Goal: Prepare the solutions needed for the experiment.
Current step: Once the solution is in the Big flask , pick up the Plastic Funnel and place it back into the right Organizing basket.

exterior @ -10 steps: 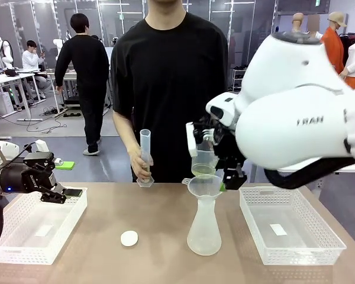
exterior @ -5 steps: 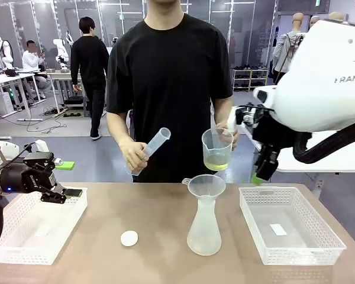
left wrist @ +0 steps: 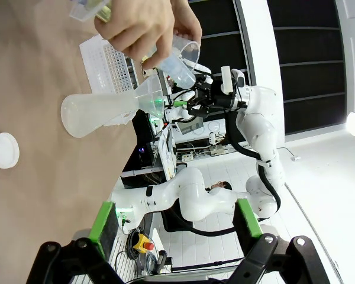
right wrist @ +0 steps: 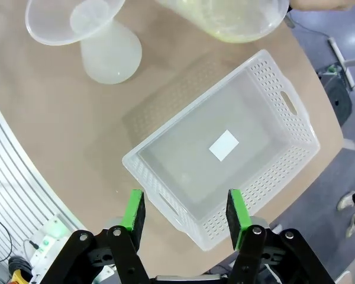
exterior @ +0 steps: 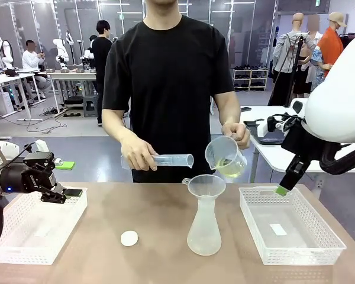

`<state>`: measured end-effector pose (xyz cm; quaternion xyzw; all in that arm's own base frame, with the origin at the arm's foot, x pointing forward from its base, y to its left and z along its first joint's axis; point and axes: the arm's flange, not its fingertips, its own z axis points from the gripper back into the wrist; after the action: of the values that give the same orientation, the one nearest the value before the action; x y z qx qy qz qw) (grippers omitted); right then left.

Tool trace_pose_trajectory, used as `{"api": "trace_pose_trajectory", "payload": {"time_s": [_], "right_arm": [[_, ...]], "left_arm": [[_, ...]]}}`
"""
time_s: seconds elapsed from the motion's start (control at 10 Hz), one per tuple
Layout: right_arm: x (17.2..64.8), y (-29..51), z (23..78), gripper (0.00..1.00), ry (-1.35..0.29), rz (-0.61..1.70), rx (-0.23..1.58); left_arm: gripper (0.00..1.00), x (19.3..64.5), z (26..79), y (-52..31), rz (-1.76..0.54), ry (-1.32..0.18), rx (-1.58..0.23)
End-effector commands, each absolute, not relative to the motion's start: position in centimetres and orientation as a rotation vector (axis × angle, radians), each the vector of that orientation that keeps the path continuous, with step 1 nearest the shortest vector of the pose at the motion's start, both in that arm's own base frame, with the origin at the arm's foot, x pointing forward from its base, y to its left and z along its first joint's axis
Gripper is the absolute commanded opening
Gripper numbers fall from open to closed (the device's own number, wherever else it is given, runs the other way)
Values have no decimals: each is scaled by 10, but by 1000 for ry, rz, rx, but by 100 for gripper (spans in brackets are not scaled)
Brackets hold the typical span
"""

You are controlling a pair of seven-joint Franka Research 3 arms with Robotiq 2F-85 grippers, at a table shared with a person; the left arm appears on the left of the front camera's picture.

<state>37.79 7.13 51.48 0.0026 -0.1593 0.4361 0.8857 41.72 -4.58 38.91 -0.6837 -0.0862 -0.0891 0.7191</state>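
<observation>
1. Front view: a person at the bench's far edge holds a clear beaker (exterior: 225, 155) in one hand (exterior: 239, 134). The solutions (exterior: 232, 170), pale yellow, pool in its lowest corner, above the right rim of the funnel (exterior: 206, 184) seated in the flask (exterior: 204, 232) at mid-bench.
2. The beaker's long axis leans, with its mouth tipped to picture left. It faces the open end of a graduated cylinder (exterior: 168, 160), held level in the other hand (exterior: 136, 155).
3. Right wrist view, from above: right gripper (right wrist: 184, 216), green pads spread with nothing between them, over the basket (right wrist: 284, 160) by the bench's right edge. A blank white label (right wrist: 224, 145) lies on its floor.
4. Left wrist view, rolled sideways: left gripper (left wrist: 173, 254), spread wide and empty. A white cap (left wrist: 4, 149) lies near the flask.
5. The cylinder's markings are too fine to read.
</observation>
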Motion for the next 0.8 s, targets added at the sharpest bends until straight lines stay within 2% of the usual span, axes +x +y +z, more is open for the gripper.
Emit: {"api": "trace_pose_trajectory", "payload": {"time_s": [0.0, 0.3, 0.5, 0.7], "right_arm": [[384, 76, 517, 70, -324, 933, 5], [379, 76, 515, 70, -331, 920, 5], [390, 45, 487, 70, -288, 587, 287], [381, 2, 458, 70, -284, 352, 423]], "left_arm": [[100, 418, 392, -47, -191, -202, -1525], [100, 418, 392, -47, -191, -202, -1525], [100, 418, 392, -47, -191, -202, -1525], [100, 418, 392, -47, -191, -202, -1525]]}}
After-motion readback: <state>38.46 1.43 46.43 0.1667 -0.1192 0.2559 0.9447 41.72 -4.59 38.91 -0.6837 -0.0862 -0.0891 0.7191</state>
